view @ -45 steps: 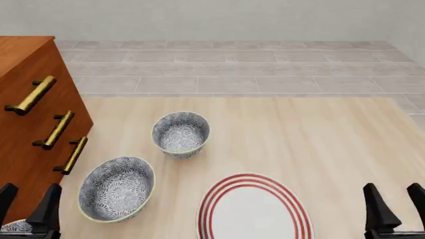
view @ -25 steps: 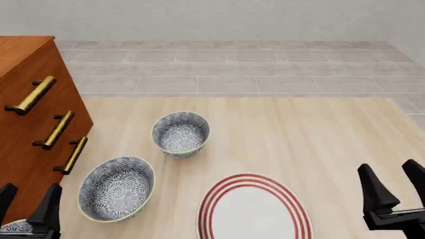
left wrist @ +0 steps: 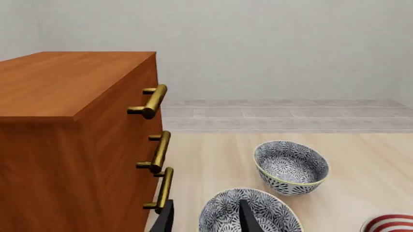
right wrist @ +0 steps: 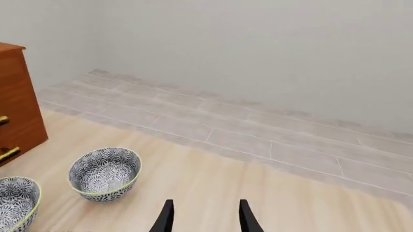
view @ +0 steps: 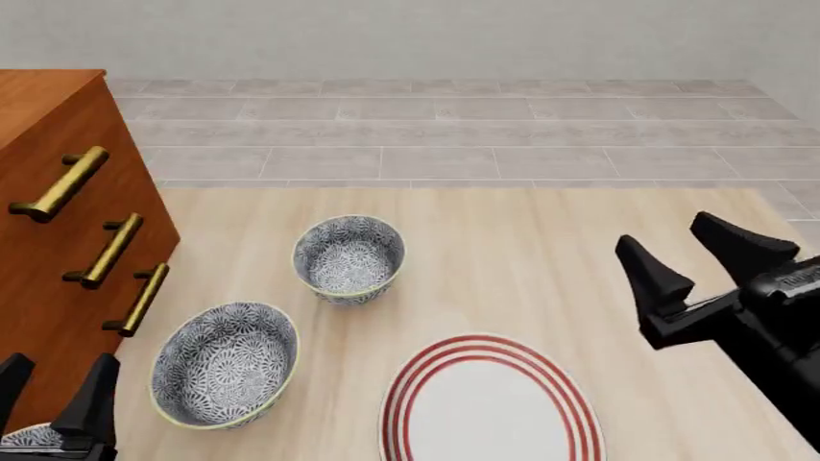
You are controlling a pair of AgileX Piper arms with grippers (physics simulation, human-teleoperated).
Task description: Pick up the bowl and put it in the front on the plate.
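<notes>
Your right gripper [view: 705, 254] hangs in the air above the table [view: 539, 250] at about 3 o'clock in the front view, fingers spread and holding nothing, so it is free to go down on a rim. Your left gripper [view: 54, 389] waits low at 7 o'clock, also spread and empty, just beside the cabinet [view: 52, 240]. There are two similar bowls: the near bowl [view: 225, 363] sits at 8 o'clock, close to the cabinet, and the far bowl [view: 348, 255] stands near the centre, a little toward 10 o'clock, well apart from the first. I judge that the near bowl is the one the task means, because it is the one nearer to you, but the task sentence can be read in another way. The plate [view: 494, 408] lies flat at 6 o'clock, bare, its near edge cut by the frame. Between the near bowl and the plate there is open wood, so the carry looks short. Be careful with the cabinet handles [view: 134, 300]: on the left side they leave little room.
</notes>
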